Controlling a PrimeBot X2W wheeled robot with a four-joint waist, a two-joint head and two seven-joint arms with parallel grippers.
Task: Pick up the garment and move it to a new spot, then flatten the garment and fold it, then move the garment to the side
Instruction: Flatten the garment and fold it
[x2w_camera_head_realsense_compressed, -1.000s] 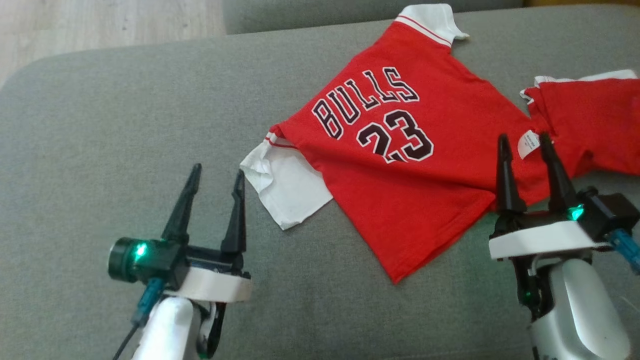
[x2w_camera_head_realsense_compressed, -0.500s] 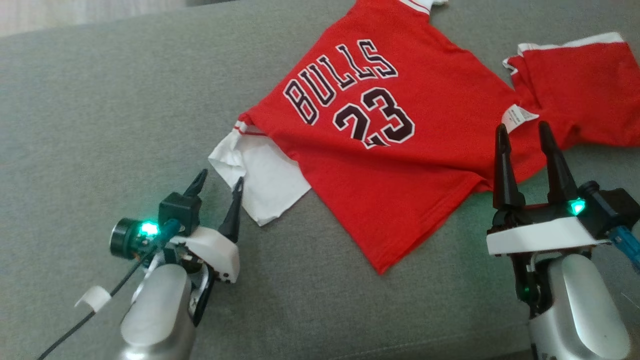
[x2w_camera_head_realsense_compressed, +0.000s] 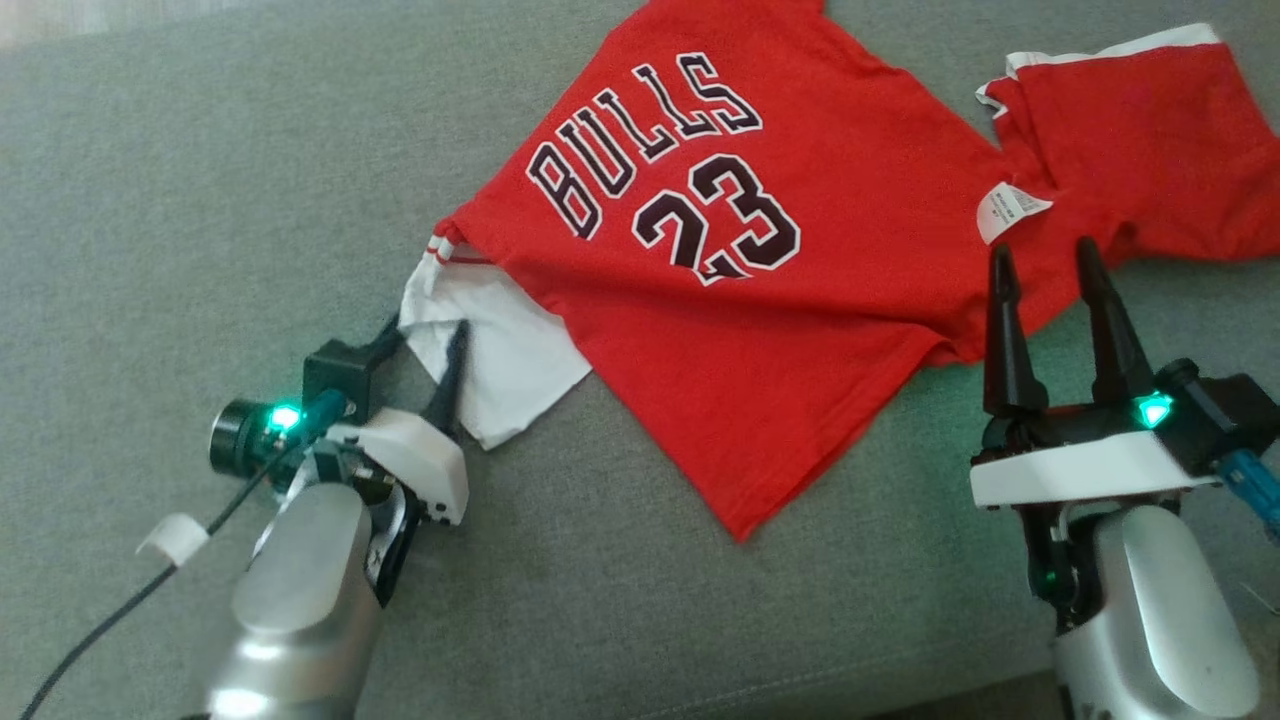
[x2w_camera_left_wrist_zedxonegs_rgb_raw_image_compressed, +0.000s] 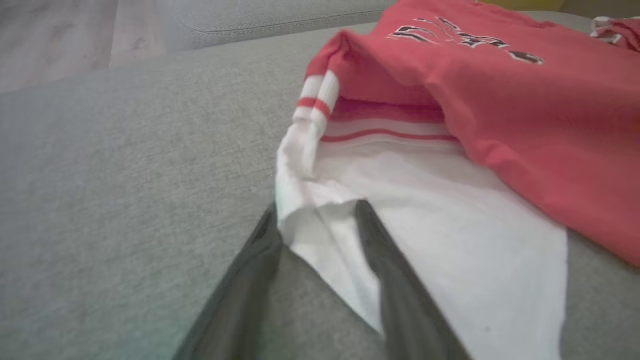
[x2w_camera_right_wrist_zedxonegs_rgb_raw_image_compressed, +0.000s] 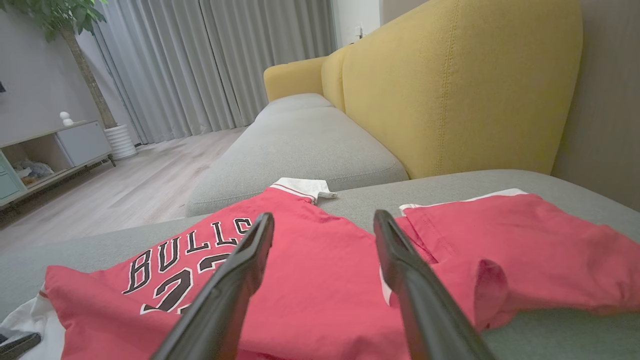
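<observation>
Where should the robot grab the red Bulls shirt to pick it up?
By the white sleeve, at its outer corner, coming from the robot's left, low along the grey cushion. That corner curls up off the cushion, so a finger can likely slip under. The closing left gripper has it between its fingers.

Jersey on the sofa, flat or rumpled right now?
Rumpled. The jersey twists near its label, and its white sleeve lies partly under the red body.

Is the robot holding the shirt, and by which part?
Not yet. The left gripper, closing, straddles the white sleeve at its corner; the right gripper is open.
</observation>
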